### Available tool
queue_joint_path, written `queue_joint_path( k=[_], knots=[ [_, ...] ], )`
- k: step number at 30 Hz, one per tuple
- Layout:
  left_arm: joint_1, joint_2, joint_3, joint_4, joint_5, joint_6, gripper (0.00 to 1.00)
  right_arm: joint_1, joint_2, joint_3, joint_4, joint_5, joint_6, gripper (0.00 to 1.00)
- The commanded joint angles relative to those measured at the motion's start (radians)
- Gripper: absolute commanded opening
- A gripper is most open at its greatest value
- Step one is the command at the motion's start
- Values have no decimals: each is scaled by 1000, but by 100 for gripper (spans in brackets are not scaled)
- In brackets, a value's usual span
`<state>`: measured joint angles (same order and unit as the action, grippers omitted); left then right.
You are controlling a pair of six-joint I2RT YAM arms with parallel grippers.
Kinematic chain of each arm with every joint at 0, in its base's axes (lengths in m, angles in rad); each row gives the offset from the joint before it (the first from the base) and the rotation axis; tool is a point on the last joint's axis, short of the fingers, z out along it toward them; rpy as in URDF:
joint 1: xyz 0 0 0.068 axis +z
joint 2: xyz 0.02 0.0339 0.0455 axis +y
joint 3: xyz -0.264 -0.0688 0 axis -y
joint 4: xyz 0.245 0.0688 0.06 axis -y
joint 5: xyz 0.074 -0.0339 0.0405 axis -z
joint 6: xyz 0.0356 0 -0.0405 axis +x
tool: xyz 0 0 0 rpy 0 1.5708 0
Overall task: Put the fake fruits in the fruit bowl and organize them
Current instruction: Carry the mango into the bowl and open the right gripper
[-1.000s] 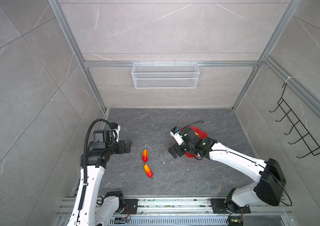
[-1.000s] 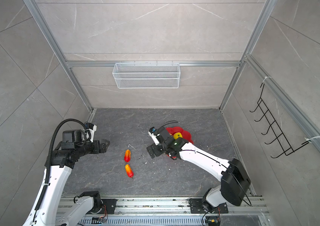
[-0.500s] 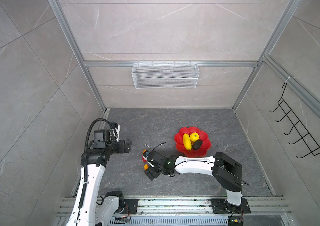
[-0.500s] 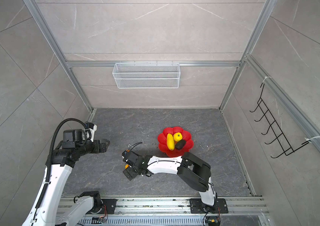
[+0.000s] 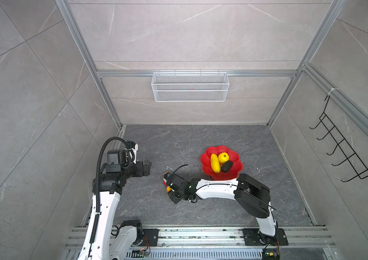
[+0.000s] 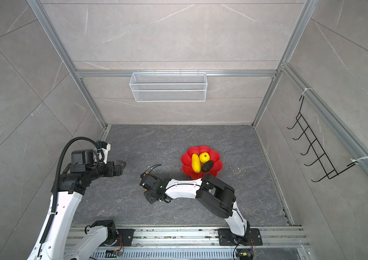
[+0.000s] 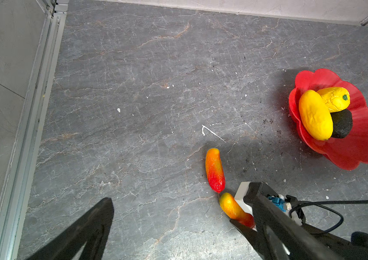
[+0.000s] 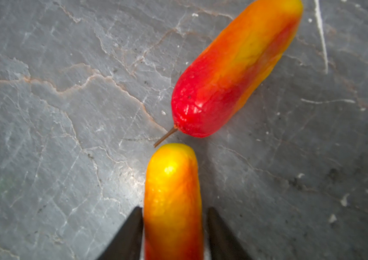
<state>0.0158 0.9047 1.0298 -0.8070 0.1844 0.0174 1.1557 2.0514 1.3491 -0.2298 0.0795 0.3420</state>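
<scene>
Fingers (image 8: 131, 234) of the right gripper (image 8: 174, 210) sit close on both sides of a glossy orange-red long fake fruit (image 8: 171, 180) in the right wrist view, so this gripper is closed around it. The fruit lies on the dark grey stone worktop (image 8: 66, 112). Its yellow tip is just beside the red stem end of a second orange-red long fake fruit (image 8: 232, 67).

In the left wrist view the held fruit (image 7: 232, 208) and the second one (image 7: 215, 170) lie end to end. Well apart from them stands the shallow red plastic fruit bowl shaped like a flower (image 7: 358, 155). Inside it a long yellow oval fake fruit (image 7: 315, 114) leans on a round yellow fake fruit with a green spot (image 7: 336, 99) and a dark bumpy oval fake fruit (image 7: 342, 123).

In both top views the bowl (image 5: 237, 166) (image 6: 217, 166) sits right of the middle of the worktop with those three fruits in it. The right gripper (image 5: 170, 191) (image 6: 149, 191) is down low to the left of the bowl, at the two long fruits. The left gripper (image 5: 149, 168) (image 6: 120, 168) hangs above the left side of the worktop, its jaws apart, holding nothing.
</scene>
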Motion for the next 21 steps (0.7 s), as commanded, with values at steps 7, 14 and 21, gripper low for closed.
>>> queue_joint_path(
  k=[7,14,21],
  knots=[
    [4,-21,-2,23,-3,0,100,-18,-257,-173,47,186,-86,34],
    [3,-25,-3,23,-5,0,100,-175,-465,-288,-32,239,-148,30],
    [4,-25,-2,24,1,0,100,-338,-539,-353,-82,126,-290,29]
  ],
)
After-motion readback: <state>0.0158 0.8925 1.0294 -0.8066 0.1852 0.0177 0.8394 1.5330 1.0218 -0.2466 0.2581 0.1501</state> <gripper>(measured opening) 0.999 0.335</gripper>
